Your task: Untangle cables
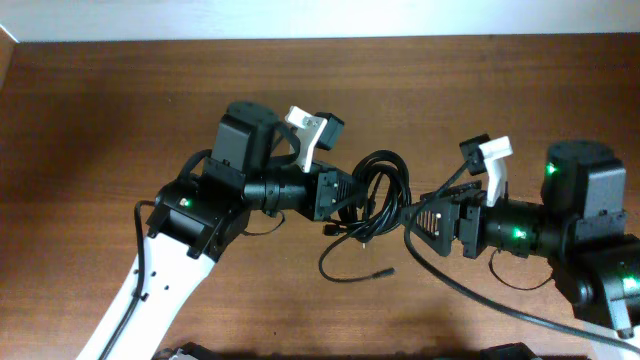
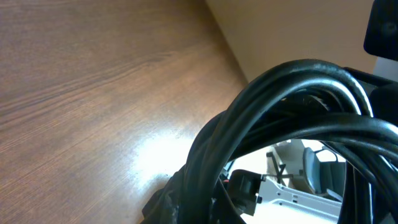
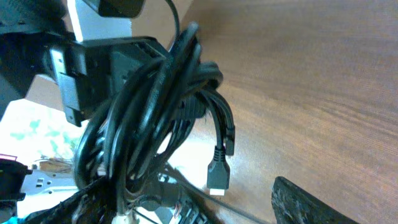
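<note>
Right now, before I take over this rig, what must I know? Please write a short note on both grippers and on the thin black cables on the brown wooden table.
Left gripper: at the tangle of thin black cables, which loops close over its wrist camera. Its jaws are hidden, but it holds the tangle up.
Right gripper: open, fingers wide apart, at the other side of the tangle, gripping nothing.
Cables: one knotted bundle between the two grippers, held up above the brown wooden table. A loose end with a small plug lies below the bundle in the overhead view.
Done: no cable separated yet.
Left: free each cable and lay them apart.
</note>
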Motion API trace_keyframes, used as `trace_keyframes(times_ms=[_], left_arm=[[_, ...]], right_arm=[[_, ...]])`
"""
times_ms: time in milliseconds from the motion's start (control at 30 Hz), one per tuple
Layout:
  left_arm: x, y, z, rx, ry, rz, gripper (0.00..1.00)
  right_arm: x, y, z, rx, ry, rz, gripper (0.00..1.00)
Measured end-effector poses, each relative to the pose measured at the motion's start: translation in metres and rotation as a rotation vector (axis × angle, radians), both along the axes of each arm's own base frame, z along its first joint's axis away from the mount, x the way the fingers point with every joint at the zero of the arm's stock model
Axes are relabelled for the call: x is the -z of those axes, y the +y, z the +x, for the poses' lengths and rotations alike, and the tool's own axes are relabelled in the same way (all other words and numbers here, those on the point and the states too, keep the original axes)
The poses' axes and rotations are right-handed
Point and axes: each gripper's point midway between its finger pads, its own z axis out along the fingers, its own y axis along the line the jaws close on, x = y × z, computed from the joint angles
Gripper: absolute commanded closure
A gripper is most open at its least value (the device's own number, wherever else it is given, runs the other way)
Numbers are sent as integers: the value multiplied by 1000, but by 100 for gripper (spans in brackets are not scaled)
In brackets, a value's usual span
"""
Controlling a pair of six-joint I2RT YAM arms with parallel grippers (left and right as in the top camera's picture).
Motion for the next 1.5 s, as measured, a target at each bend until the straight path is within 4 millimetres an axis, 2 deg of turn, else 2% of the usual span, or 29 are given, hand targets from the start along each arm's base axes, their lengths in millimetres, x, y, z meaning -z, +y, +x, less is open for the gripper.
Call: trace_keyframes(times_ms=[133, 300, 467, 633, 767, 867, 1000, 1167, 1300, 1500], left_arm=[[-6, -2, -7, 70, -36, -30, 100], [-23, 18, 11, 62, -103, -105, 100], [-36, 10, 2, 149, -160, -163, 100], [-28, -8, 0, 131, -195, -98, 100], [-18, -1, 20, 3, -195, -23, 100], [-15, 2, 26, -41, -194, 3, 100], [-14, -20, 7, 26, -212, 10, 100], [-5, -8, 11, 59, -285, 66, 100], [-8, -11, 6, 139, -372, 65, 100], [-21, -16, 6, 164, -433, 17, 100]], right_arm=[[-17, 0, -1, 3, -90, 19, 22], [-29, 1, 7, 15, -151, 40, 22], [-30, 1, 7, 12, -153, 46, 22], [-29, 3, 4, -1, -136, 53, 22], [-25, 2, 1, -3, -111, 49, 22], [-26, 3, 0, -8, -110, 54, 23], [-26, 3, 0, -8, -113, 54, 23], [-38, -3, 17, 86, -135, 72, 23], [-21, -19, 31, 244, -48, 20, 23], [-6, -27, 25, 282, 20, -23, 23]])
